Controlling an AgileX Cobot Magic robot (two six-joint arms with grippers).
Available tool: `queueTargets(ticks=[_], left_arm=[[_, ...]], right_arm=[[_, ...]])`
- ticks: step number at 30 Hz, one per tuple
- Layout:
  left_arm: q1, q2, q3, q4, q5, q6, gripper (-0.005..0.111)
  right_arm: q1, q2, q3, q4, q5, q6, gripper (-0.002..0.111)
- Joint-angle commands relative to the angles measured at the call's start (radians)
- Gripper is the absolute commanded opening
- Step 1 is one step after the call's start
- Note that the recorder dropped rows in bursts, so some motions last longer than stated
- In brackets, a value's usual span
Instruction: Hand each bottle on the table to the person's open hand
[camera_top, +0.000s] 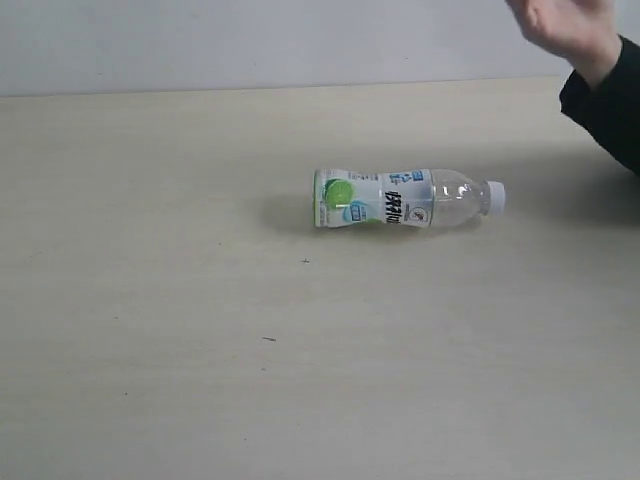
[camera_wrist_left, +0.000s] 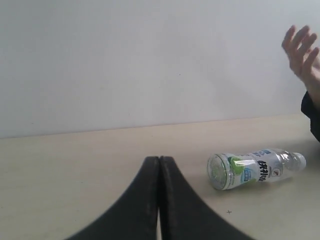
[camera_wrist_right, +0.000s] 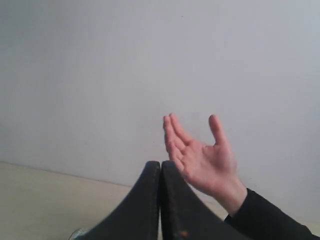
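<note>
One clear bottle (camera_top: 405, 198) with a lime mark and a white cap lies on its side on the pale table (camera_top: 150, 300), cap toward the right. In the left wrist view the bottle (camera_wrist_left: 252, 170) shows its base, off to the side of my left gripper (camera_wrist_left: 159, 159), which is shut and empty. My right gripper (camera_wrist_right: 160, 163) is shut and empty too. The person's open hand (camera_top: 565, 28) is raised at the far right, out of a black sleeve (camera_top: 608, 100). In the right wrist view the hand (camera_wrist_right: 202, 157) is beyond the fingertips. Neither gripper shows in the exterior view.
A plain pale wall (camera_top: 250, 40) stands behind the table's far edge. A few tiny dark specks (camera_top: 268, 339) mark the tabletop near the front. A sliver of the bottle (camera_wrist_right: 77, 233) peeks out beside the right gripper's finger.
</note>
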Motion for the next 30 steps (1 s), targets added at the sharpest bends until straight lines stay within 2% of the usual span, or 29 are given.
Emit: queueTargets(ticks=[1, 8, 18, 23, 30], left_arm=[[0.000, -0.006, 0.000, 0.001, -0.009, -0.001, 0.000], [0.000, -0.006, 0.000, 0.001, -0.009, -0.001, 0.000], [0.000, -0.006, 0.000, 0.001, -0.009, -0.001, 0.000], [0.000, -0.006, 0.000, 0.001, -0.009, -0.001, 0.000], [0.000, -0.006, 0.000, 0.001, -0.009, -0.001, 0.000]], right_arm=[[-0.003, -0.008, 0.007, -0.009, -0.010, -0.006, 0.000], [-0.003, -0.006, 0.012, -0.058, -0.002, -0.006, 0.000], [-0.003, 0.004, 0.065, -0.060, -0.115, -0.014, 0.000], [-0.003, 0.126, 0.060, -0.035, -0.103, -0.014, 0.000], [-0.003, 0.358, -0.043, -0.026, 0.008, -0.064, 0.000]])
